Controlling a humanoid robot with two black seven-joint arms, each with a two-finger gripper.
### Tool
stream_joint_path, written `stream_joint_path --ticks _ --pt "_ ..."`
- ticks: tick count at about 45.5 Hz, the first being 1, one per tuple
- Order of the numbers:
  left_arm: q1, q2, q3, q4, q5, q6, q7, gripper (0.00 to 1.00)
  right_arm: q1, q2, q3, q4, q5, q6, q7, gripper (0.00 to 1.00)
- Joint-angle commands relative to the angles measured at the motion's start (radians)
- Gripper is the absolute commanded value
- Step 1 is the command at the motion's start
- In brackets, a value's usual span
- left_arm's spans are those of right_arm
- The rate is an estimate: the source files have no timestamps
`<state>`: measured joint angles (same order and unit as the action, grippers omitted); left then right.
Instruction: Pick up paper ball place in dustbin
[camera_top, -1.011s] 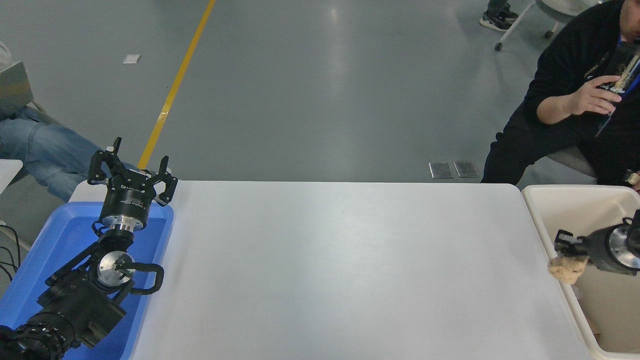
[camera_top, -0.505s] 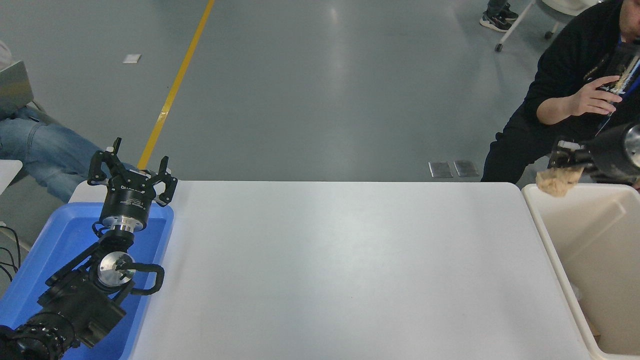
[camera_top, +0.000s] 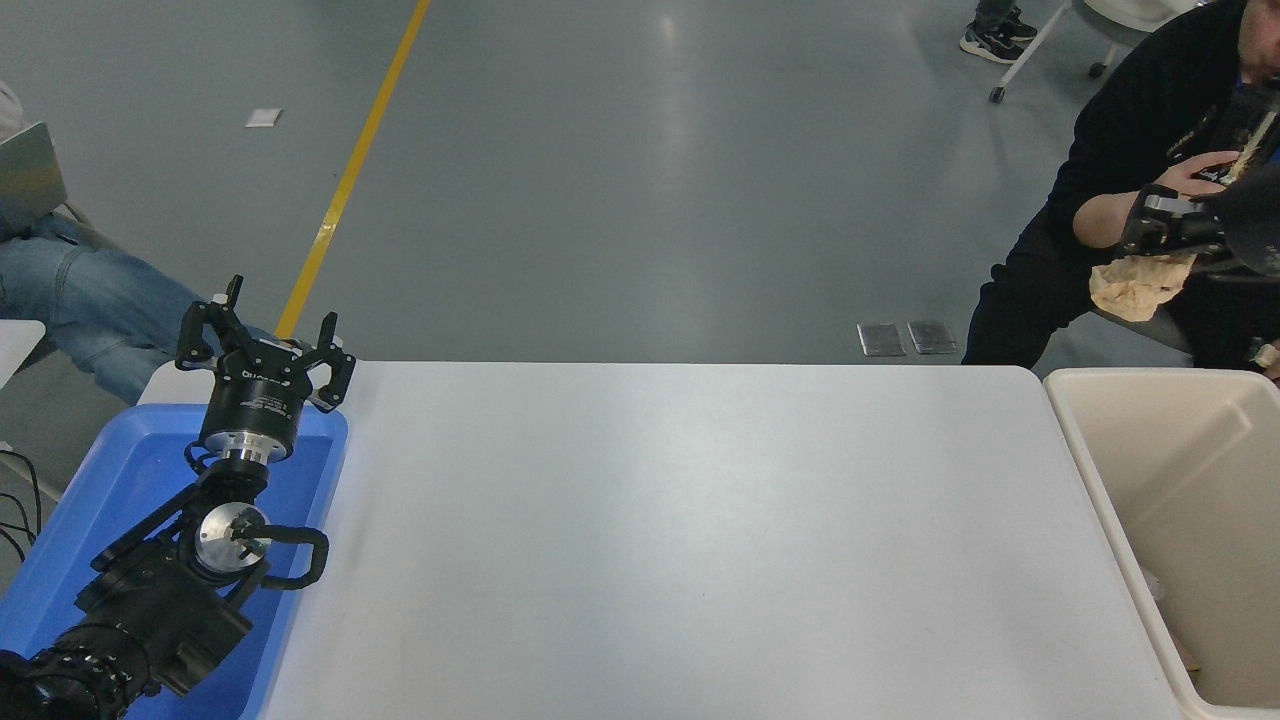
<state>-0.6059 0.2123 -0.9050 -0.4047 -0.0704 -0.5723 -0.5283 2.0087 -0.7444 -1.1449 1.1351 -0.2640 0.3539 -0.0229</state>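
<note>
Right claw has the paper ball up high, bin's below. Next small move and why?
Probably lower it before releasing: the right claw holds the paper ball raised, appearing beyond the far rim of the dustbin and in front of the seated person. Opening now may miss.

My right gripper (camera_top: 1150, 222) comes in from the right edge, raised high and pointing left, with its black fingers (camera_top: 1158, 205) closed on the paper ball (camera_top: 1135, 283), which hangs just beneath them. Only the front of my right wrist shows; the rest of that arm is cut off by the edge. My left arm lies parked at the lower left, forearm angled up and away, its gripper (camera_top: 265, 335) level and pointing away with the fingers spread apart, holding nothing.
</note>
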Motion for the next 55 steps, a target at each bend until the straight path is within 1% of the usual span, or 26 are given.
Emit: stream_joint_path --ticks 1,4,11,15,22,27,35,36,40,41,43,44,45,47,48,55 --pt "0.0 -0.001 0.0 0.0 0.0 0.0 0.001 0.99 -0.26 0.0 0.027 -0.247 0.016 -0.082 0.0 0.0" --pt "0.0 -0.001 0.0 0.0 0.0 0.0 0.001 0.99 -0.376 -0.001 0.071 -0.355 0.046 -0.095 0.0 0.0" --pt "0.0 0.001 0.0 0.0 0.0 0.0 -0.001 0.99 -0.652 0.01 0.247 -0.564 0.245 -0.096 0.001 0.0" --pt "0.0 -0.001 0.0 0.0 0.0 0.0 -0.001 0.99 -0.778 0.04 0.293 -0.678 0.305 -0.108 0.001 0.0" --pt "0.0 -0.001 0.0 0.0 0.0 0.0 0.001 0.99 -0.967 0.14 0.333 -0.848 0.35 -0.167 0.003 0.0" --pt "0.0 -0.001 0.0 0.0 0.0 0.0 0.001 0.99 -1.064 0.163 0.395 -0.903 0.391 -0.193 0.001 0.0" --pt "0.0 0.001 0.0 0.0 0.0 0.0 0.001 0.99 -1.159 0.217 0.432 -0.96 0.394 -0.217 0.001 0.0" --pt "0.0 -0.001 0.0 0.0 0.0 0.0 0.001 0.99 -1.168 0.221 0.432 -0.962 0.394 -0.219 0.001 0.02" --pt "0.0 -0.001 0.0 0.0 0.0 0.0 -0.001 0.99 -1.194 0.231 0.433 -0.962 0.393 -0.219 0.0 0.36" --pt "0.0 -0.001 0.0 0.0 0.0 0.0 0.001 0.99 -1.2 0.232 0.433 -0.962 0.393 -0.219 0.0 0.42" --pt "0.0 -0.001 0.0 0.0 0.0 0.0 0.001 0.99 -1.211 0.235 0.433 -0.962 0.394 -0.22 0.0 0.51" --pt "0.0 -0.001 0.0 0.0 0.0 0.0 -0.001 0.99 -1.216 0.237 0.433 -0.962 0.396 -0.222 0.001 0.59" --pt "0.0 -0.001 0.0 0.0 0.0 0.0 0.001 0.99 -1.219 0.237 0.433 -0.962 0.396 -0.222 0.001 0.68" --pt "0.0 -0.001 0.0 0.0 0.0 0.0 0.001 0.99 -1.222 0.237 0.433 -0.962 0.396 -0.225 0.001 0.91" --pt "0.0 -0.001 0.0 0.0 0.0 0.0 0.001 0.99 -1.222 0.235 0.433 -0.962 0.396 -0.228 0.001 1.0" --pt "0.0 -0.001 0.0 0.001 0.0 0.0 0.001 0.99 -1.222 0.238 0.432 -0.96 0.396 -0.23 0.001 1.0"
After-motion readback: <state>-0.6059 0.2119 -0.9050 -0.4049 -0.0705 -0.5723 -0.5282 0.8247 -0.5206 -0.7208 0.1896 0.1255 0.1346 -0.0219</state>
